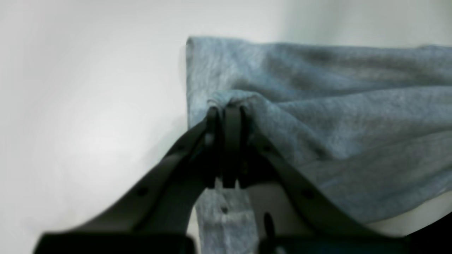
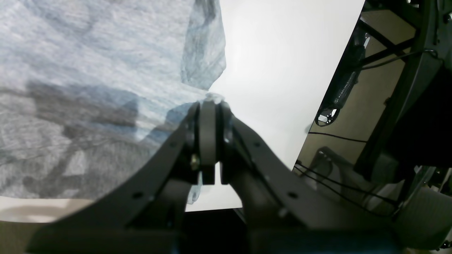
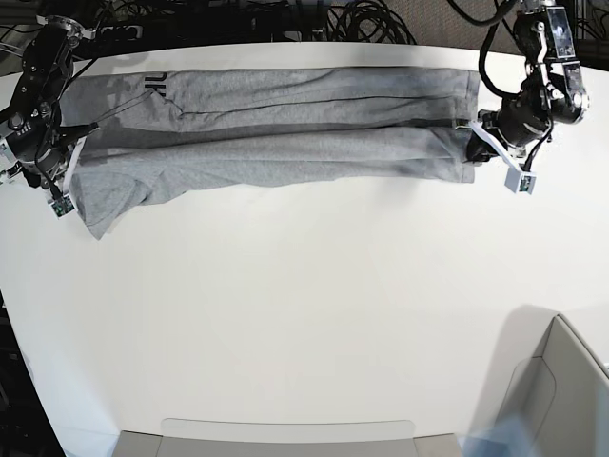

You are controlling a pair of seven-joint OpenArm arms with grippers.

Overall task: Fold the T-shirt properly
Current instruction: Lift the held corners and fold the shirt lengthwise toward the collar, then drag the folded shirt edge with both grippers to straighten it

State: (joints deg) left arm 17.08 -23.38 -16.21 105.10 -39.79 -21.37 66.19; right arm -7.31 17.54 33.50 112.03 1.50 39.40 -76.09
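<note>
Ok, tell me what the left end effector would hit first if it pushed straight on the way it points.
The left end effector is shut on a bunched fold of the T-shirt, so more grey cloth lies directly ahead. Beyond its far edge only white table shows, though depth there is unclear.

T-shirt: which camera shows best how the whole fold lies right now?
The base view: the T-shirt lies stretched across the table, both ends pinched. The left wrist view shows only the left gripper clamping bunched cloth; the right wrist view shows only the right gripper clamping an edge.
</note>
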